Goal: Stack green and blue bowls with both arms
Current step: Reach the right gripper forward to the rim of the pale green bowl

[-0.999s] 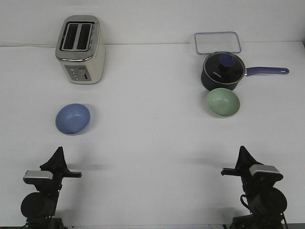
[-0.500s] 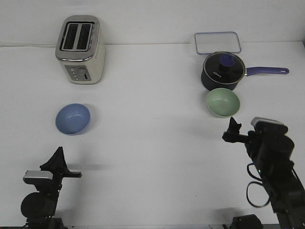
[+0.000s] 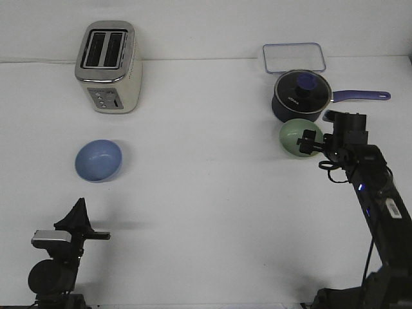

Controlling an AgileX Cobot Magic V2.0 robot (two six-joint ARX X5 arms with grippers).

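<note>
Front view only. Right arm (image 3: 376,206) extended up the right side of the frame, right gripper (image 3: 309,142) over the right half of the green bowl (image 3: 293,138). Fingers dark against the bowl; spread or pressed together cannot be told, and contact with the rim cannot be told either.

Green bowl at right centre, just below the saucepan (image 3: 301,96), rim close to the pan's wall. Saucepan lidded, handle pointing right. Clear container (image 3: 293,56) above the pan, upper right.

Blue bowl (image 3: 98,160) at left centre, upright, well apart from the green one. Toaster (image 3: 107,66) upper left, above the blue bowl.

Left gripper (image 3: 78,214) low in the lower left corner, tip pointing up, well below the blue bowl; fingers look pressed together to one point, holding nothing.

All on the white table (image 3: 199,193).
</note>
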